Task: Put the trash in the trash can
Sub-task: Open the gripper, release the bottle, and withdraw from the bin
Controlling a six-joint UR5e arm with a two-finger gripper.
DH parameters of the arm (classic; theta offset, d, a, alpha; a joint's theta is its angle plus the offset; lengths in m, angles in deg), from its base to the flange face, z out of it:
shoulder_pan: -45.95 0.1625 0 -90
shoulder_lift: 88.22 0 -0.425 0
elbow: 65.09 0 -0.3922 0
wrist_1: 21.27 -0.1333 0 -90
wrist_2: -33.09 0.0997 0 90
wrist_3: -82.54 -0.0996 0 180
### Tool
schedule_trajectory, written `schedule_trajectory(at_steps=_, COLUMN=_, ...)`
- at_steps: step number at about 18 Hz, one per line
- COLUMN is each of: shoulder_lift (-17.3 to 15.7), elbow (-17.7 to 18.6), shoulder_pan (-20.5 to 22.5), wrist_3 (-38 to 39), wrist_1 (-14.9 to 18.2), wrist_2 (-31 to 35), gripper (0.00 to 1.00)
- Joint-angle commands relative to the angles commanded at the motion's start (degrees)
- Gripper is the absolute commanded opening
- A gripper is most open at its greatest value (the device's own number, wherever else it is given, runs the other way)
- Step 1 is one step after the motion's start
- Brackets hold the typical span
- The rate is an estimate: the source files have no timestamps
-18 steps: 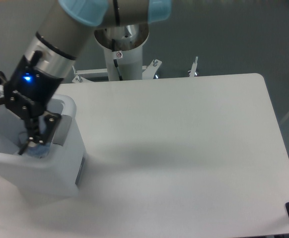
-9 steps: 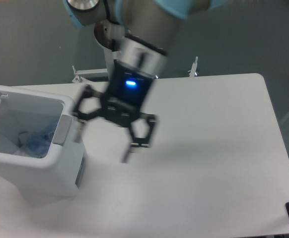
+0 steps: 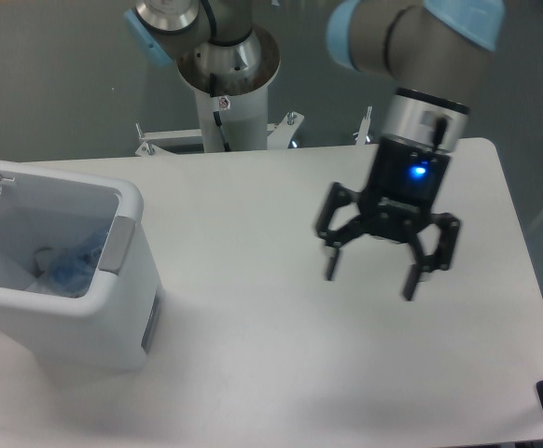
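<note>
One white boxy plastic trash can (image 3: 113, 317) with a grey rim panel stands at the left edge of the one white table (image 3: 281, 364). One crushed clear plastic bottle (image 3: 71, 266) with bluish parts lies inside it. One black two-finger gripper (image 3: 372, 274) is visible.

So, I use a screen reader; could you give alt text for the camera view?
The gripper hangs open and empty above the white table. At left, the bin stands open with the bottle inside.
</note>
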Motion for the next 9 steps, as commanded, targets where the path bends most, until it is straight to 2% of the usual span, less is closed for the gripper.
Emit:
schedule_trajectory(at_steps=3, shoulder_lift=0.8, elbow=0.6, shoulder_pan=-1.0, wrist_3=-1.2, wrist_1=0.4, wrist_2=13.4, gripper=1.00)
schedule_trajectory(at_steps=9, shoulder_lift=2.5, elbow=2.0, shoulder_pan=-5.1, wrist_3=-7.3, wrist_1=1.4, wrist_2=23.7, gripper=1.00)
